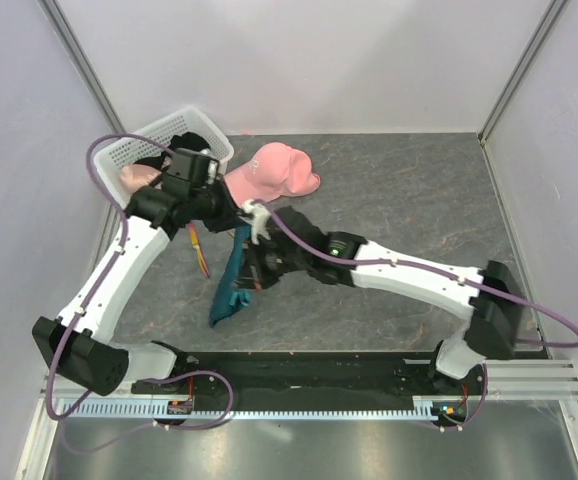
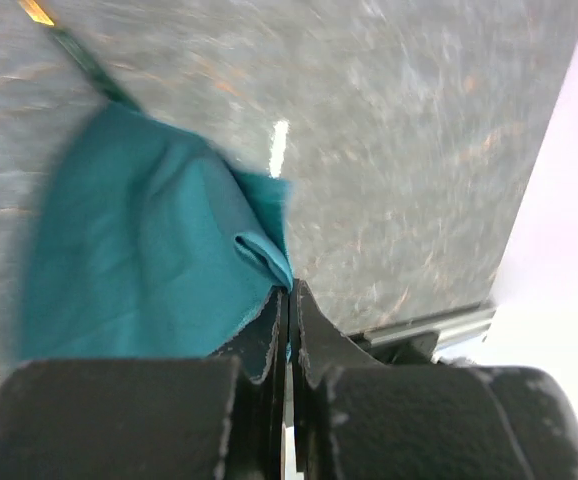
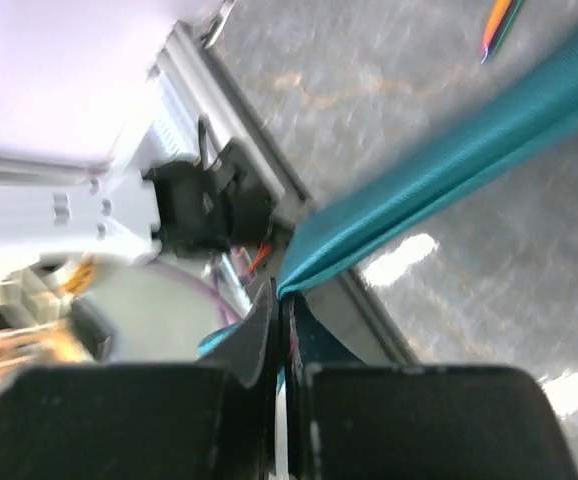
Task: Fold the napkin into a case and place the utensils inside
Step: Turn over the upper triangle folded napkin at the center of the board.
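Left gripper (image 2: 287, 298) clamped shut on napkin (image 2: 139, 240) corner; right gripper (image 3: 281, 302) pinching taut edge. Advice: even tension, lower cloth flat ahead of fingertips, clear of utensils (image 2: 84, 62) beyond.

One napkin (image 1: 231, 285), one cap (image 1: 274, 172), one basket (image 1: 154, 135), two utensils (image 1: 200, 256)

The napkin (image 1: 227, 300) lies before the cap (image 1: 274, 172), basket (image 1: 197, 124) left of it (a utensil (image 1: 200, 255) beside the napkin).

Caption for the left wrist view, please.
Left fingers pinched shut on an edge of the teal napkin above the grey marbled table.
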Controlling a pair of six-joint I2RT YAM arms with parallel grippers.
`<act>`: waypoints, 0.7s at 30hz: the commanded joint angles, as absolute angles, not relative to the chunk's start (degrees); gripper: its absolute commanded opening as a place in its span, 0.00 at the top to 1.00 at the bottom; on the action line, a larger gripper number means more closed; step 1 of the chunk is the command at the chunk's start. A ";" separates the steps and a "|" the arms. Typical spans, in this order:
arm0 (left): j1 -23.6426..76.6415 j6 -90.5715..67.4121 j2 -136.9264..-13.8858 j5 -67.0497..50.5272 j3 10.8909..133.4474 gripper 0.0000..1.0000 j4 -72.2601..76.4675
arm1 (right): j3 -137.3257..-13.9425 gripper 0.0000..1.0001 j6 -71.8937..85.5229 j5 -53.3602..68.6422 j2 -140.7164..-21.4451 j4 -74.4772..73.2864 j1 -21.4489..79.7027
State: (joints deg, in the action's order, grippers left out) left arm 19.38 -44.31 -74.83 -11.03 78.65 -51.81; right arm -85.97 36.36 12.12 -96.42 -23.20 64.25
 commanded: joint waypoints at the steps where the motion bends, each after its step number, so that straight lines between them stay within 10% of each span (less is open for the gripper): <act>1: 31.69 -50.61 -78.74 -3.89 80.16 0.98 -40.10 | -62.36 1.00 47.71 35.24 -87.13 -0.64 58.91; 8: 42.62 -53.88 -96.39 -2.01 86.21 0.98 -30.96 | -30.02 1.00 52.03 40.34 -71.56 8.71 46.60; 21: 49.39 -51.51 -120.32 -5.98 99.66 0.98 -24.08 | -20.48 0.93 46.15 34.64 -62.49 -13.08 34.98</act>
State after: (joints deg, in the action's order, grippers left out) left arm 49.95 -51.96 -118.43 -7.90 93.30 -34.35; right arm -20.64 49.04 32.91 -62.67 -2.81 34.70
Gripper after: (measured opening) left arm 0.025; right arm 0.053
